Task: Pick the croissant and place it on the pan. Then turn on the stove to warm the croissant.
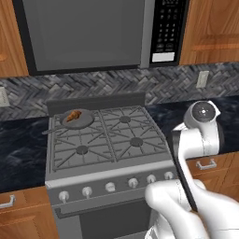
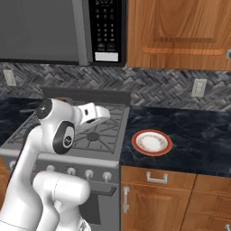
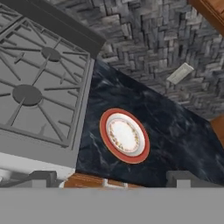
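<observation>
I found the jaws spread apart and empty, their two dark tips (image 3: 43,178) hanging above the front edge where the stove (image 1: 107,140) met the dark surface (image 3: 175,140). The red-rimmed plate (image 3: 124,136) lay near that surface's front edge, just beside the stove. The croissant (image 1: 72,115) sat in the pan (image 1: 79,120) on the stove's rear left burner.
</observation>
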